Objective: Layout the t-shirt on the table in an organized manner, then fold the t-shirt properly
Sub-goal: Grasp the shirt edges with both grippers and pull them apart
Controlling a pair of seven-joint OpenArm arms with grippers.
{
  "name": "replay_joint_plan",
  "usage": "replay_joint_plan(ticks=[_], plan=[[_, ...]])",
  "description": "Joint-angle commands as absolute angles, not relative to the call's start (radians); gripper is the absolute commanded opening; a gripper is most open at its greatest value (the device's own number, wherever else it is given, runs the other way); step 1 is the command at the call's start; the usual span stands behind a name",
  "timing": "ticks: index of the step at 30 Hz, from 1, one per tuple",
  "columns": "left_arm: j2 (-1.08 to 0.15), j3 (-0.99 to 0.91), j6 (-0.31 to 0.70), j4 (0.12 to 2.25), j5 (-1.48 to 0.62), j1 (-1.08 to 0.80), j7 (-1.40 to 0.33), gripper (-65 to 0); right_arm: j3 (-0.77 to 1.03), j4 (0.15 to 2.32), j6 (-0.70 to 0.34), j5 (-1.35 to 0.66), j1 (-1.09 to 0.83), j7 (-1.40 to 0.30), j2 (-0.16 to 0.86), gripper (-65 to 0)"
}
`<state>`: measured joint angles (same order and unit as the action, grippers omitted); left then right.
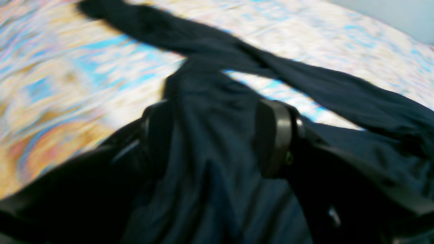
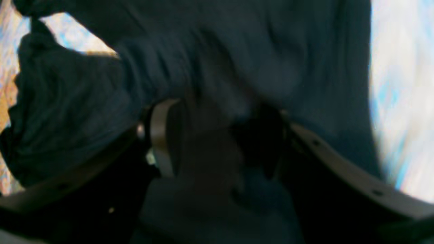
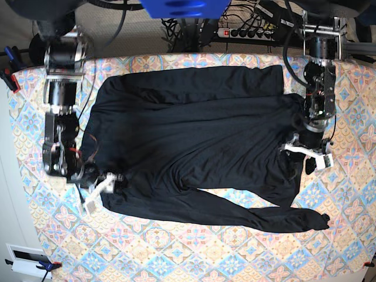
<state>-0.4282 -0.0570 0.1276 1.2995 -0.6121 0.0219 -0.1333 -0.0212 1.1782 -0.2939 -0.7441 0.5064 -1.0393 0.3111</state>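
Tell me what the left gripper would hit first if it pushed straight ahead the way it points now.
Most likely the plain black long-sleeved t-shirt itself: fabric fills the view between the left gripper's open jaws, and a sleeve crosses just ahead over the pastel diamond-patterned table. Blur leaves depth uncertain.

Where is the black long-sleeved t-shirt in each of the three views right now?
Left wrist: the black long-sleeved t-shirt runs from the gripper up, sleeve crossing the top.
Right wrist: it fills most of the frame.
Base: spread across the centre.
Shared landmark: the pastel diamond-patterned table cloth.
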Motion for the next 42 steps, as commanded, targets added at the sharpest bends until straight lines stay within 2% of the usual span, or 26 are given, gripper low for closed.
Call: replay_joint_plan(ticks=[1, 6, 12, 15, 19, 29, 35, 38, 42], plan=[[-0.426, -0.085, 0.136, 1.317, -0.616, 0.022, -0.113, -27.3, -0.047, 1.153, -0.321, -0.769, 0.582, -0.987, 0.317, -31.1], [-0.418, -0.157, 0.136, 1.317, -0.619, -0.061, -0.114, -27.3, -0.150, 0.874, -0.334, -0.657, 0.716, -0.805, 0.317, -31.1], [-0.389, -0.173, 0.136, 1.323, -0.616, -0.124, -0.114, -27.3, -0.171, 0.578, -0.332, -0.298, 0.800, -0.504, 0.311, -31.1], [-0.389, -0.173, 0.136, 1.323, -0.619, -0.151, -0.111, -27.3, -0.171, 0.521, -0.332, -0.205, 0.805, -0.395, 0.298, -31.1], [-0.371, -0.173, 0.136, 1.323, -0.616, -0.170, -0.111, -27.3, -0.171, 0.513, -0.331, -0.200, 0.806, -0.300, 0.269, -31.1], [-0.367, -0.174, 0.134, 1.400, -0.616, -0.232, -0.110, -27.3, -0.171, 0.510, -0.331, -0.199, 0.806, -0.228, 0.268, -31.1], [-0.346, -0.255, 0.134, 1.468, -0.615, -0.294, -0.114, -27.3, -0.173, 0.504, -0.331, -0.197, 0.806, -0.153, 0.266, -31.2], [-0.346, -0.271, 0.134, 1.497, -0.615, -0.325, -0.114, -27.3, -0.176, 0.446, -0.331, -0.197, 0.806, -0.105, 0.265, -31.2], [-0.346, -0.271, 0.134, 1.529, -0.616, -0.363, -0.114, -27.3, -0.177, 0.340, -0.331, -0.194, 0.808, -0.019, 0.197, -31.2]])
